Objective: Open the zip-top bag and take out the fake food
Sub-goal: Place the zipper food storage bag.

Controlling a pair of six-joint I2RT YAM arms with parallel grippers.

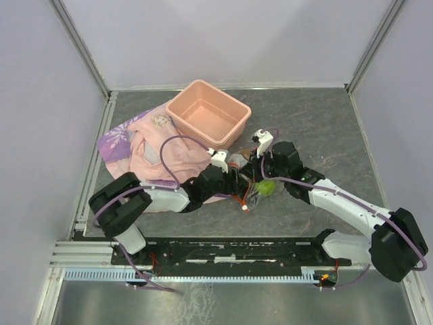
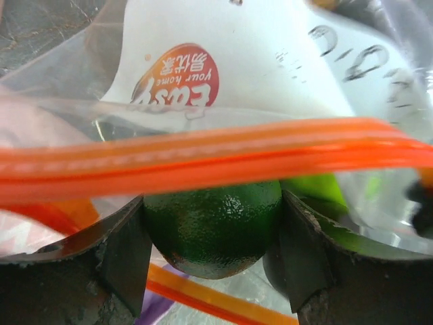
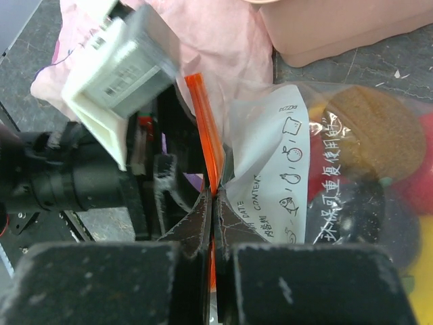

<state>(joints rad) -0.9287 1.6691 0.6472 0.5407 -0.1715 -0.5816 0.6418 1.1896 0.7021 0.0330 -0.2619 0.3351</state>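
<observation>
The zip-top bag [image 1: 259,191] lies on the dark table [image 1: 325,135] between the two arms, in front of the pink tub [image 1: 206,115] and just right of the pink-and-purple cloth [image 1: 145,145]; the right gripper [image 3: 213,196] has its jaws pinched tight on the orange zip strip [image 3: 201,115], which rises from between its fingers; beside it, through the clear plastic, the fake food [image 3: 365,122] shows brown, dark, red and yellow; the left gripper [image 2: 213,202] holds a dark green fruit [image 2: 213,227] between its two fingers [image 2: 125,254], both touching it, with the zip strip crossing just above; whether plastic lies between fingers and fruit cannot be told.
</observation>
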